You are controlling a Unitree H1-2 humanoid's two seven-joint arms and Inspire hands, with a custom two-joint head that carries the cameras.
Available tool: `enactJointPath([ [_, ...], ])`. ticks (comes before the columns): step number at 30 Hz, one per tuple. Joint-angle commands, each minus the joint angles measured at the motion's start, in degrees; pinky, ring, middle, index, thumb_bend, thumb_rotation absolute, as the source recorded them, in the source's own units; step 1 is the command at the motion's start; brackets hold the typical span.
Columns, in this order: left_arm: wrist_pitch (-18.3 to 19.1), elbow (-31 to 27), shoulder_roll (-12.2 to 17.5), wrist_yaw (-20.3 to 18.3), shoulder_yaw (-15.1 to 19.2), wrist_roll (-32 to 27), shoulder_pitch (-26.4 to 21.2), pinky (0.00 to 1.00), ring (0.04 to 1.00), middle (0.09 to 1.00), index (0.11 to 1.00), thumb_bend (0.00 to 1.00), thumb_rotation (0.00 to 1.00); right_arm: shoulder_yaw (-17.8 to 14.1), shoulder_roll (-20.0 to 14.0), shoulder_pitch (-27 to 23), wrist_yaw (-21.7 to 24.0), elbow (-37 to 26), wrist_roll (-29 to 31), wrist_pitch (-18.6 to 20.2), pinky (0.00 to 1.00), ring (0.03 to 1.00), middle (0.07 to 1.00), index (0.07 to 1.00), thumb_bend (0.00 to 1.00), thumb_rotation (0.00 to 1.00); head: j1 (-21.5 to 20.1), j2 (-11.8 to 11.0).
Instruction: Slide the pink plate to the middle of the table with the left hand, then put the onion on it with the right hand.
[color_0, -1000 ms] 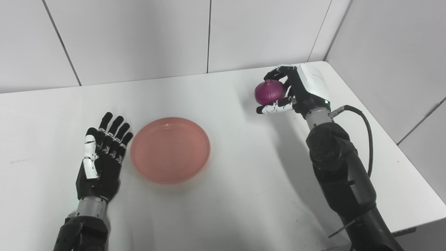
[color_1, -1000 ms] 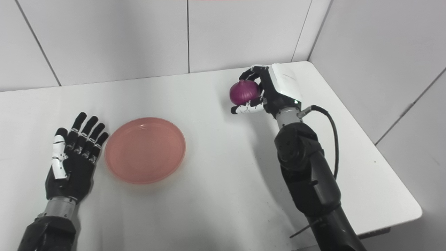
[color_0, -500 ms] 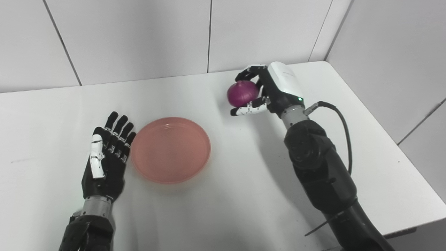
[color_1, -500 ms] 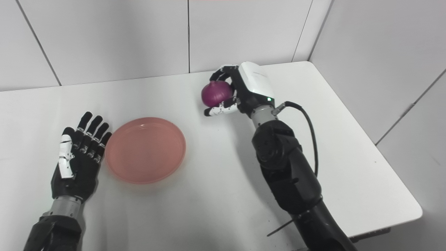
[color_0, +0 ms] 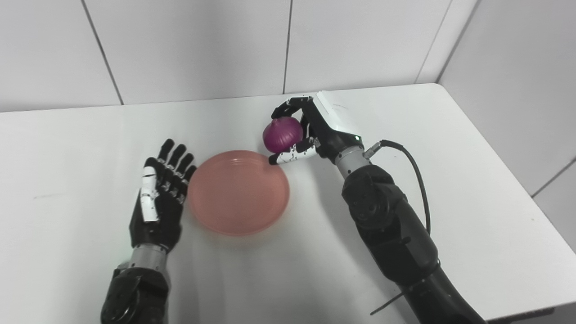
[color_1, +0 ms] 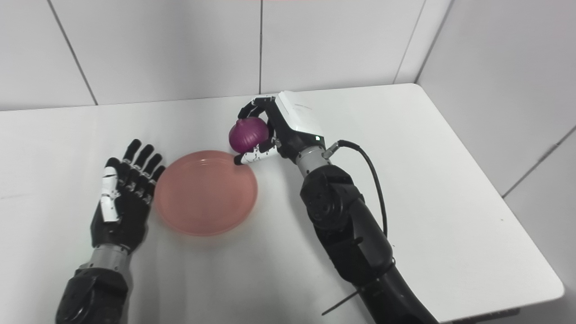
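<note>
On the left side, the left robot hand (color_0: 158,198) lies flat over the white tabletop (color_0: 472,180) with its fingers spread and straight, pointing away from the robot; it holds nothing. Its fingertips are just beside the left rim of the pink plate (color_0: 238,198), and from these views I cannot tell if they touch the rim or only come very near. The plate stands flat on the tabletop, about in the middle of it, and there is nothing inside it.

To the right of the plate, the right robot hand (color_0: 315,130) is raised above the tabletop and is clenched around the purple onion (color_0: 282,134). The fingers curl over the top of the onion and the thumb presses from below. The onion is in the air, just beyond the far right rim of the plate, and not over the center of the plate. The thumb tip reaches over the plate's rim. A black cable (color_0: 416,171) runs from the right wrist along the forearm
</note>
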Motion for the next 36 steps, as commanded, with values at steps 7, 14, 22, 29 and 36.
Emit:
enactJointPath([
  [7,2.57,0.32,-1.93,2.87,-1.35,2.16,1.58,0.94,0.935,0.938,0.923,0.42,1.00,3.73,1.84,-2.73,1.06,-0.29,-1.20,-2.46,0.28,0.368,0.467,0.489,0.51,0.15,3.00,0.08],
  [14,2.66,-0.32,-2.88,4.20,-1.92,3.26,1.74,0.93,0.927,0.929,0.916,0.42,1.00,5.81,2.71,-2.86,0.85,2.04,-0.72,-4.07,0.24,0.333,0.443,0.488,0.51,0.14,5.19,0.36],
  [22,2.63,-0.87,-3.54,5.42,-2.60,3.73,1.94,0.93,0.927,0.926,0.913,0.43,1.00,7.18,2.92,-2.39,0.53,4.76,-0.76,-5.88,0.17,0.265,0.387,0.489,0.52,0.14,6.33,0.67],
  [29,2.33,-0.82,-3.52,5.34,-2.70,3.78,1.96,0.94,0.931,0.931,0.915,0.42,1.00,7.45,3.14,-1.97,-0.33,7.63,-0.91,-7.40,0.18,0.277,0.398,0.489,0.52,0.14,6.46,0.96],
  [36,2.50,-0.96,-3.46,5.41,-2.71,4.02,2.00,0.93,0.930,0.929,0.916,0.43,1.00,7.46,2.76,-1.57,-0.62,8.55,-1.22,-8.19,0.16,0.260,0.381,0.489,0.51,0.14,6.46,1.10],
])
